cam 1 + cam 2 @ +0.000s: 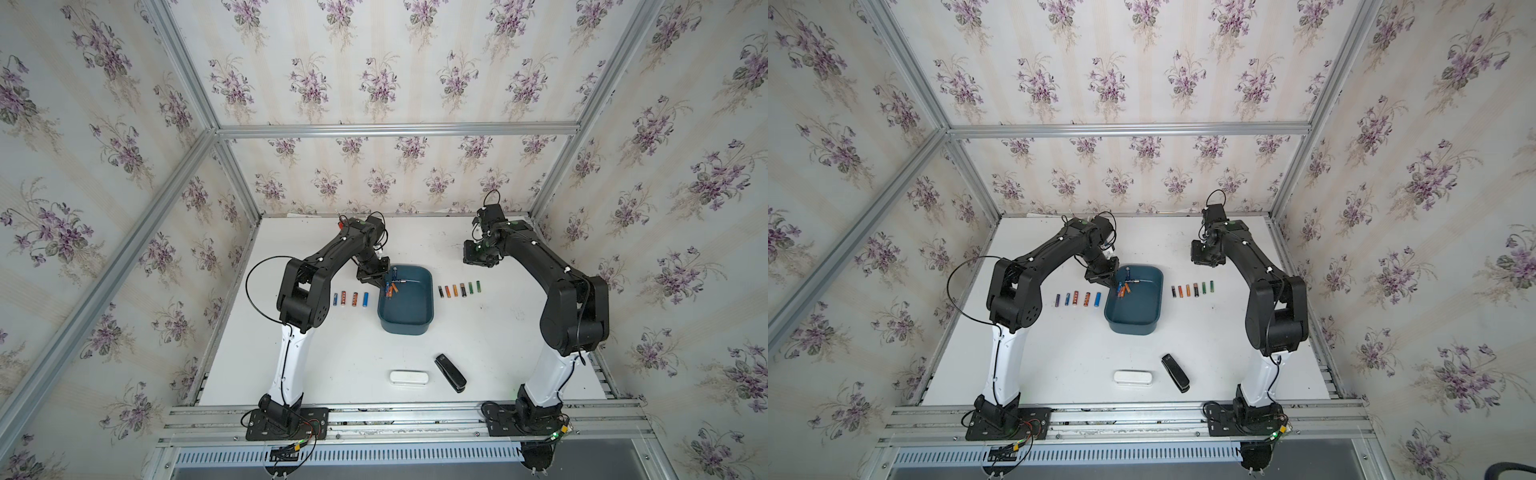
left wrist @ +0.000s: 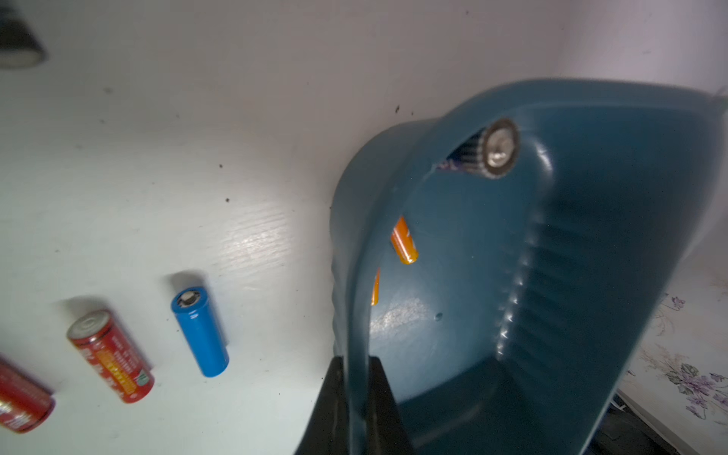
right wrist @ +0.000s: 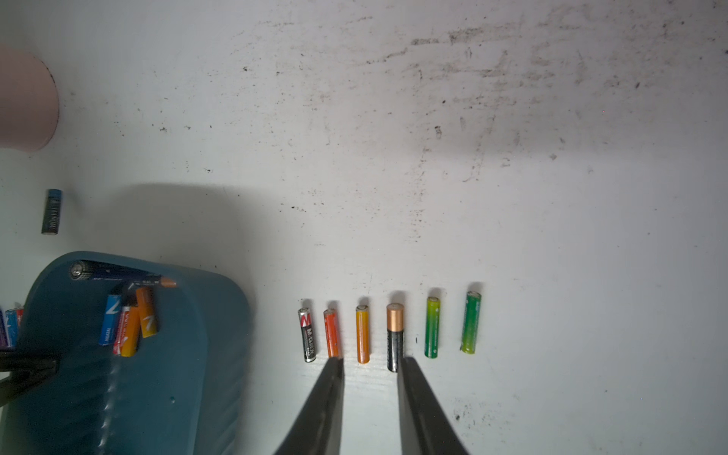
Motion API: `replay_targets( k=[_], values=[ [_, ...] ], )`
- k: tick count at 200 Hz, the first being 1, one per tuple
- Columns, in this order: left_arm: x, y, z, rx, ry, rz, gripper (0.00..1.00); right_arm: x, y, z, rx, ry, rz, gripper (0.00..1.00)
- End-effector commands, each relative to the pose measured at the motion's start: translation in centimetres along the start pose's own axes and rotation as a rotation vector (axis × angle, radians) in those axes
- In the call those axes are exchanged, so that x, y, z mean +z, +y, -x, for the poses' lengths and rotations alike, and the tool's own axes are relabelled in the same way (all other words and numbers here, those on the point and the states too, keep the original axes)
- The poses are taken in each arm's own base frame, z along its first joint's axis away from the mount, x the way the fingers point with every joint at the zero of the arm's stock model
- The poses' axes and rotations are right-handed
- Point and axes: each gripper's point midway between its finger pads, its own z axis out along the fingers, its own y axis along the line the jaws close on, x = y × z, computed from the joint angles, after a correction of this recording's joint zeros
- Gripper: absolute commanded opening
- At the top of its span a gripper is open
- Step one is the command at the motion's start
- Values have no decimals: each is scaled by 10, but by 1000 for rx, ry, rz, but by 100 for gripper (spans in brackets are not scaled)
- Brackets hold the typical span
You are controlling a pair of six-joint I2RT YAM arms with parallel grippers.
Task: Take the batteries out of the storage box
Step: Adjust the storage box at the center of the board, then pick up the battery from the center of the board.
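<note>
My left gripper [image 2: 356, 360] pinches the dark teal plastic tub [image 2: 472, 275] at its ten-o'clock rim; right gripper [image 3: 371, 360] narrow, empty. I'd tip the small cylindrical batteries [image 3: 130, 323] out slowly.

Six batteries [image 3: 363, 334] are counted in a row between the one storage box [image 1: 407, 327] and the right edge of the worktop [image 1: 332, 365], and a second row [image 1: 1076, 298] of five is counted towards the left edge. A heap [image 3: 130, 327] of about six is seen inside the box, so overlapped that no exact number can be given, and one lone battery [image 3: 51, 211] is seen apart at its far left corner. One white case [image 1: 408, 377], one black stapler [image 1: 451, 372] and one pink cup [image 3: 25, 98] are also counted.
</note>
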Motion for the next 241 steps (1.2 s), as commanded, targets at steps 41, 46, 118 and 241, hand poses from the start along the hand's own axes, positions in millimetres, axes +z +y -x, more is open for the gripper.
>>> replay_targets(
  k=[41, 46, 118, 241],
  values=[
    [13, -2, 11, 3, -46, -15, 19, -6, -4, -2, -13, 10, -39, 29],
    [11, -2, 12, 6, -52, -10, 24, -7, -5, -2, -13, 8, -42, 29],
    [-19, -7, 17, 32, -113, -2, 43, -12, -7, -1, -15, 2, -56, 29],
    [-104, 179, 23, -157, -277, 166, 72, -12, -8, 4, -13, 6, -69, 30]
  ],
)
